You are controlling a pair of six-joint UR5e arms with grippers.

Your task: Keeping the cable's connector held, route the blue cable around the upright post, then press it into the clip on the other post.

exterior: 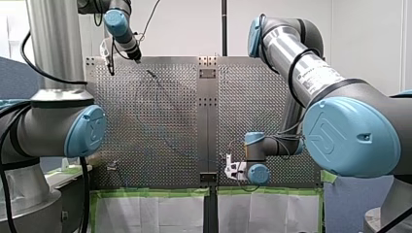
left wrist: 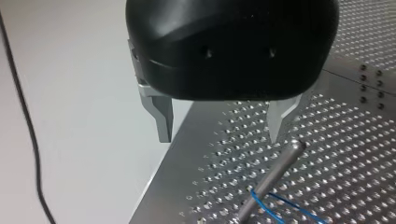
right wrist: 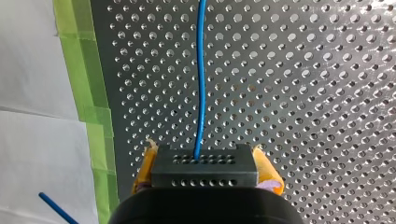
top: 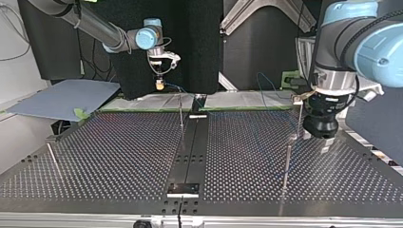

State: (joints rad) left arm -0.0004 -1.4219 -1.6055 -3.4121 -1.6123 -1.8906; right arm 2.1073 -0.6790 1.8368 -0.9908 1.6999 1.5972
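My right gripper (right wrist: 205, 161) clamps the black connector (right wrist: 204, 173), blue cable (right wrist: 201, 84) leading ahead. My left gripper (left wrist: 219, 135) holds its fingers apart just above the post (left wrist: 273, 175), cable apparently looped round it

We see a perforated metal tabletop (exterior: 121, 121), split by a plain centre strip (top: 190, 152); green tape (right wrist: 86, 84) runs along its edge, bordering white sheets (exterior: 145, 212); a grey-blue board (top: 62, 99) lies past the tabletop's corner at the top view's left; a black cord (left wrist: 22, 107) hangs beside the tabletop in the left wrist view.
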